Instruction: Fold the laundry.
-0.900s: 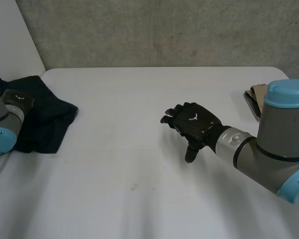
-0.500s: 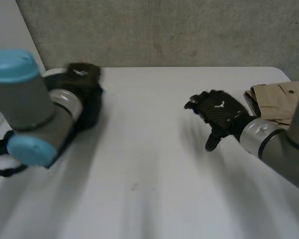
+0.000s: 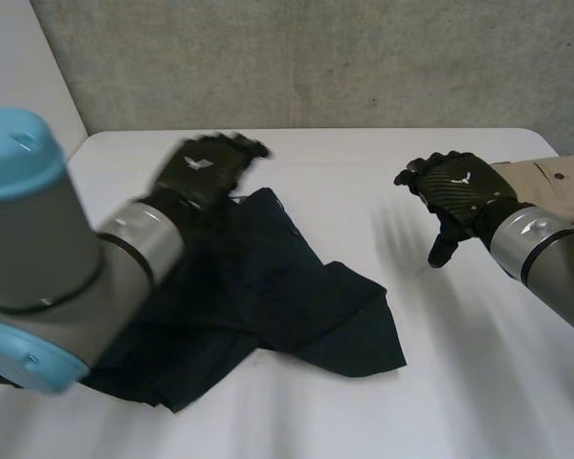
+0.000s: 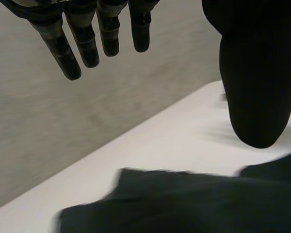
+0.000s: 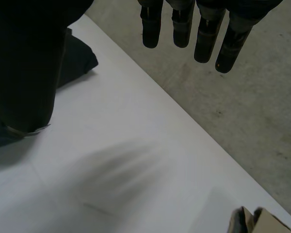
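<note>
Left hand (image 3: 206,170), fingers straight, swung from far left toward centre; dark cloth (image 3: 297,287) now centre too; right hand (image 3: 459,194), fingers spread, shifted right.

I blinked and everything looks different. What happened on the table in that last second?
The dark garment went from the table's left edge to nearer its middle, where it now lies spread out. The left hand that brought it has let go and hangs open over its far edge. The right hand drew back towards the beige garment, open as before. The beige garment stayed put.
</note>
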You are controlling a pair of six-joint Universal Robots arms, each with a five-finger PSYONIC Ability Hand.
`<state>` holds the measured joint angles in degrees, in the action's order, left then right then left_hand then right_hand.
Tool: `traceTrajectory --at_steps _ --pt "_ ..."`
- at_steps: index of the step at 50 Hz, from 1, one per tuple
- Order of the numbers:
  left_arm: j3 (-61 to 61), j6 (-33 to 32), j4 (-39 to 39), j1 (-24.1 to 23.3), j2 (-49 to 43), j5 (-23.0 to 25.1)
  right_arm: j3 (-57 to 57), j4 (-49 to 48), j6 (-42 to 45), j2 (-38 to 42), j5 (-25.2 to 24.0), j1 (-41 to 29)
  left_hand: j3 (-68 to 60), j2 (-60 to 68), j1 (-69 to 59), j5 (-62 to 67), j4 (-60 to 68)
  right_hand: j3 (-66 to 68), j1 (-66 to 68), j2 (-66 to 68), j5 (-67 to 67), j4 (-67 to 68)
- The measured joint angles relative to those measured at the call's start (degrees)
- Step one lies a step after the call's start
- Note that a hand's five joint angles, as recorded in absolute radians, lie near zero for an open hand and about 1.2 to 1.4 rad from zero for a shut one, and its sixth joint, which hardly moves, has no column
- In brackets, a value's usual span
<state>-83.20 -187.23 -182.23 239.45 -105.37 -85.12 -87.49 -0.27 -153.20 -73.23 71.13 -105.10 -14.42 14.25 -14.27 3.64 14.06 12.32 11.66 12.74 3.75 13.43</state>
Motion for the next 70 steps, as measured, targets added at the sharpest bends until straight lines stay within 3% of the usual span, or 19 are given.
traceTrajectory --at_steps 7,12,19,24,30,32,33,34,39,47,51,57,58,59,63,66,67,70 --pt "-1.38 -0.64 1.77 7.13 1.39 -2.65 1.04 1.15 0.39 0.05 -0.15 -4.04 -0.15 0.11 -0.21 0.2 0.16 0.0 0.0 0.0 0.0 0.0" --pt "-3.88 -3.26 3.43 11.33 0.8 -4.52 4.97 7.74 2.03 1.52 -0.19 -9.37 -0.15 0.11 -0.21 0.2 0.16 0.0 0.0 0.0 0.0 0.0" --pt "-6.26 -5.8 3.49 14.03 -0.81 -5.34 8.42 17.1 10.2 6.25 0.25 -14.38 -0.15 0.11 -0.21 0.2 0.16 0.0 0.0 0.0 0.0 0.0" --pt "-7.56 -6.11 3.19 14.92 -1.65 -5.19 8.01 19.88 17.23 8.88 1.18 -15.75 -0.15 0.11 -0.21 0.21 0.16 0.0 0.0 0.0 0.0 0.0" --pt "-7.93 -5.9 2.48 14.57 -2.21 -4.91 6.65 20.1 19.84 10.42 1.93 -15.92 -0.15 0.22 -0.21 0.65 0.22 0.51 0.39 0.46 0.34 0.35" --pt "-7.59 -5.83 2.1 13.91 -2.93 -4.85 5.58 19.93 19.99 10.65 2.19 -15.82 -0.16 0.88 -0.21 1.84 0.98 14.49 12.92 14.21 13.23 13.29" --pt "-7.48 -5.81 2.03 13.74 -3.1 -4.85 5.34 19.91 19.97 10.64 2.24 -15.78 -0.16 0.88 -0.21 1.84 0.98 14.49 12.92 14.21 13.23 13.29" --pt "-7.16 -5.75 1.91 13.3 -3.58 -4.85 4.75 19.86 19.9 10.56 2.32 -15.68 -0.16 1.22 -0.21 2.04 1.35 32.3 27.01 32.55 29.6 30.58" --pt "-6.17 -5.51 1.7 11.9 -4.72 -4.94 1.91 20.19 19.78 9.57 2.94 -15.3 -0.16 1.22 -0.21 2.04 1.41 53.43 44.18 53.68 51.27 52.34" --pt "-5.82 -5.26 1.68 10.89 -5.04 -5.07 -6.69 25.36 21.23 2.71 5.73 -12.5 -0.16 1.22 -0.21 2.04 1.41 54.75 44.47 54.42 53.42 53.76" --pt "-6.0 -5.24 1.69 10.84 -4.7 -5.12 -9.95 30.51 21.15 -0.39 2.68 -11.16 -0.16 1.22 -0.21 2.03 1.41 54.75 44.47 54.42 53.44 54.04" --pt "-6.23 -5.22 1.6 10.72 -4.18 -5.21 -10.37 31.97 13.82 -2.28 -8.52 -12.8 -0.16 1.22 -0.21 2.05 1.41 55.57 44.47 54.42 53.46 54.63" --pt "-6.23 -5.22 1.6 10.72 -4.18 -5.21 -10.37 31.97 13.82 -2.28 -8.52 -12.8 -0.16 1.22 -0.21 2.05 1.41 55.57 44.47 54.42 53.46 54.63" --pt "-6.25 -5.21 1.57 10.69 -4.08 -5.25 -9.56 30.51 9.19 -2.2 -12.13 -13.94 -0.15 1.22 -0.21 2.05 1.41 55.57 44.48 54.42 53.49 54.64" --pt "-6.29 -5.18 1.54 10.67 -3.9 -5.31 -7.38 25.32 -2.14 -1.22 -18.23 -17.2 -0.16 1.22 -0.21 2.05 1.41 55.57 44.47 54.42 53.59 54.64" --pt "-6.32 -5.16 1.52 10.7 -3.45 -5.32 -6.56 23.27 -5.58 -0.51 -19.24 -18.86 -0.16 1.22 -0.21 2.04 1.41 55.57 44.49 54.42 53.62 54.64" --pt "-6.33 -5.16 1.51 10.72 -3.27 -5.32 -4.34 18.0 -13.24 1.8 -20.25 -23.8 -0.16 1.22 -0.21 2.03 1.41 55.57 44.49 54.42 53.62 54.64" --pt "-6.35 -5.16 1.52 10.78 -2.63 -5.36 -1.76 14.16 -18.36 4.43 -19.45 -28.24 -0.16 1.22 -0.21 2.04 1.41 55.57 44.49 54.42 53.62 54.64"
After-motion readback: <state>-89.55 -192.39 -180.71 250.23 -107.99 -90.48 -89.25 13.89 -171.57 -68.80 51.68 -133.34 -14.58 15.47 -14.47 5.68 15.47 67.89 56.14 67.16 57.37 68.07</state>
